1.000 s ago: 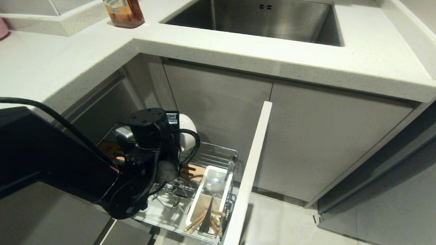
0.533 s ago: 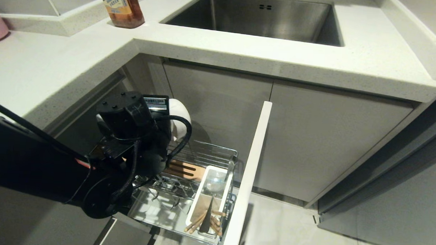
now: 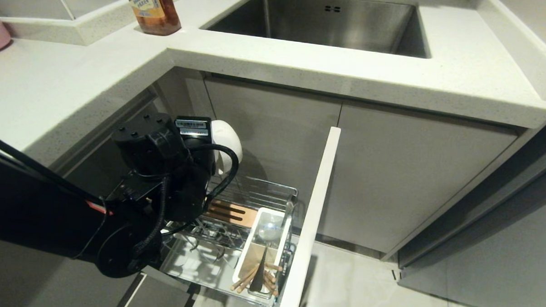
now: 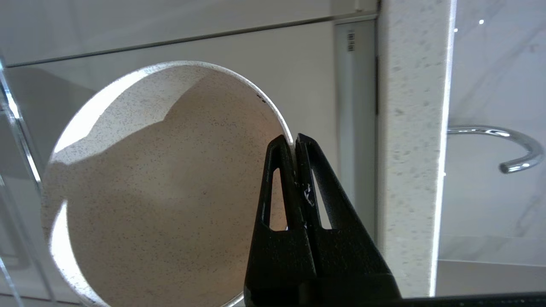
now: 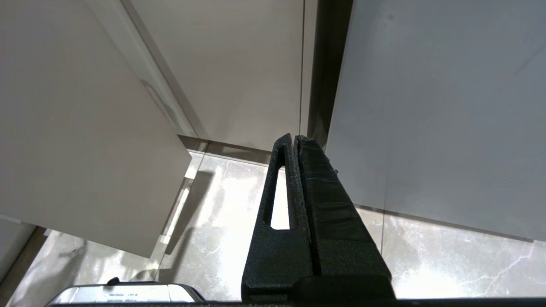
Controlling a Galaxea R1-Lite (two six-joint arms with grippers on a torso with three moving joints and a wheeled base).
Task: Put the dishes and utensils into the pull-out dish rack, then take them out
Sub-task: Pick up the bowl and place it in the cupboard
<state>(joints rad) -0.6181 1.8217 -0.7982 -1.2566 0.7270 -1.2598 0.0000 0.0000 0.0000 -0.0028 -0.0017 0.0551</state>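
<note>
Since earlier frame, left end effector [image 4: 294,143] pinching bowl [image 4: 170,183] rim, raised above rack [image 3: 253,203].

Left gripper [image 4: 294,143] clamped on rim of cream bowl [image 3: 225,140], held clear above the pull-out dish rack [image 3: 271,190]; countertop [image 3: 303,63] overhang close above, cabinet doors [image 3: 274,126] just behind; little headroom there. Rack's tall front panel [image 3: 319,205] walls off its right side; access only from above or from the left. White utensil holder [image 3: 251,248] beside that panel, filled by chopsticks [image 3: 250,275] and spoon [image 3: 262,257]; upright prongs [image 3: 215,235] crowd the middle; wire floor at rear open. Right gripper [image 5: 295,138] pressed shut, over bare floor [image 5: 222,221], cabinet fronts near.
</note>
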